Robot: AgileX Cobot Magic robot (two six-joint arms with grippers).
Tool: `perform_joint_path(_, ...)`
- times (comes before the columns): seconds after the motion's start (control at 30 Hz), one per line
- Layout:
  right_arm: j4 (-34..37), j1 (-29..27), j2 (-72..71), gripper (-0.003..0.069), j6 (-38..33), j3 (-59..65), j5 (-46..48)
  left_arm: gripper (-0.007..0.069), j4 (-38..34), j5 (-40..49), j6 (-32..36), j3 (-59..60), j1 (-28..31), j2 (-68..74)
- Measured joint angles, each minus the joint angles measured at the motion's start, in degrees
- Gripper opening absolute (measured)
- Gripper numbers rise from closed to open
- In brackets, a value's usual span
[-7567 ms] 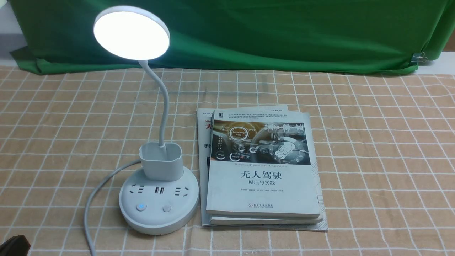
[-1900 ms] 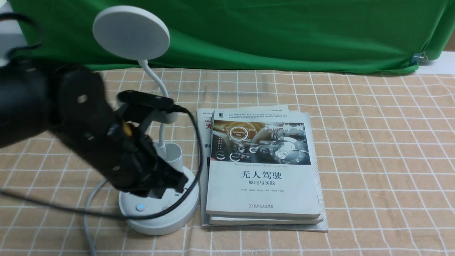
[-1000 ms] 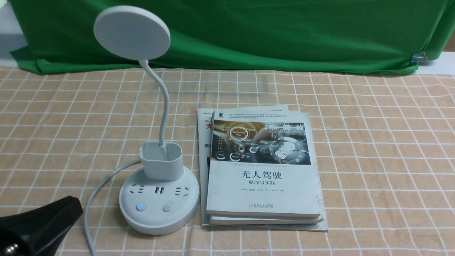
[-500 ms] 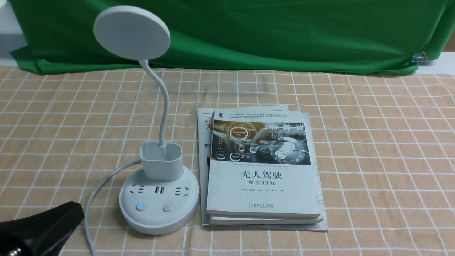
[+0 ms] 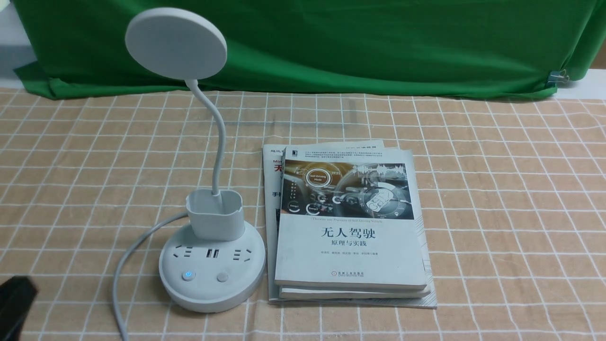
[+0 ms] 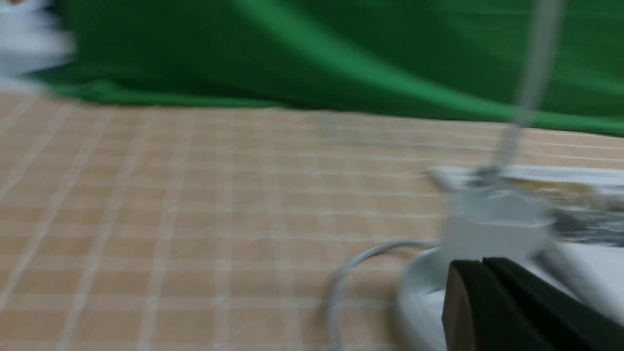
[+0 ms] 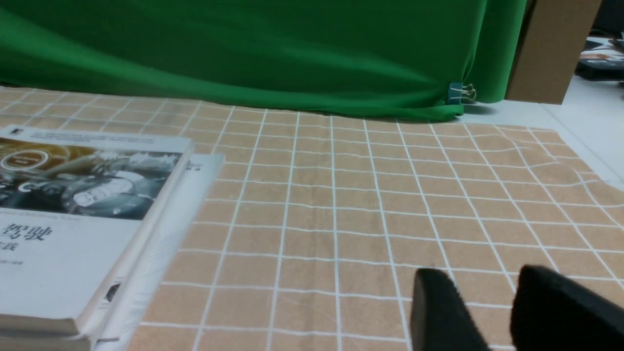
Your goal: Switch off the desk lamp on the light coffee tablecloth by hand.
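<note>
My left tool (image 5: 19, 296), lower left, is clenched on nothing. The desk lamp (image 5: 215, 225) seems light, its gooseneck (image 5: 220, 137) bendy; I'd steady the base (image 5: 208, 296).

Tablecloth (image 5: 497, 213) on counter (image 5: 587, 87). Lamp (image 5: 213, 265) stands on it, left of centre, near edge closer than far. Its cup (image 5: 218, 220) sits on the back of the base, neck rising out of it. Cable (image 5: 137, 246) leaves the base at the back, bends round left of the base, runs to near edge. Books (image 5: 350, 255) stacked just right of the lamp. Backdrop (image 5: 355, 47) behind, along far edge; clip (image 5: 557, 76) at its right end, near far right corner.
</note>
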Motion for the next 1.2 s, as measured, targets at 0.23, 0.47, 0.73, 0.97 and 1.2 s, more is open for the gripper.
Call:
perform_joint_path(0.23,0.00,0.00,0.00,0.0242,0.00,0.00,0.00,-0.0004,-0.70,6.43,-4.23,2.67,4.94,-3.00)
perform_joint_path(0.47,0.00,0.00,0.00,0.0242,0.00,0.00,0.00,-0.0004,-0.75,7.78,-5.23,2.76,5.00,-3.03)
perform_joint_path(0.73,0.00,0.00,0.00,0.0242,0.00,0.00,0.00,-0.0004,-0.86,6.65,-5.23,2.76,5.00,-3.03)
perform_joint_path(0.97,0.00,0.00,0.00,0.0242,0.00,0.00,0.00,-0.0004,-0.86,6.65,-5.33,2.76,5.00,-3.03)
perform_joint_path(1.2,0.00,0.00,0.00,0.0242,0.00,0.00,0.00,-0.0004,-0.86,6.65,-5.33,2.76,5.00,-3.03)
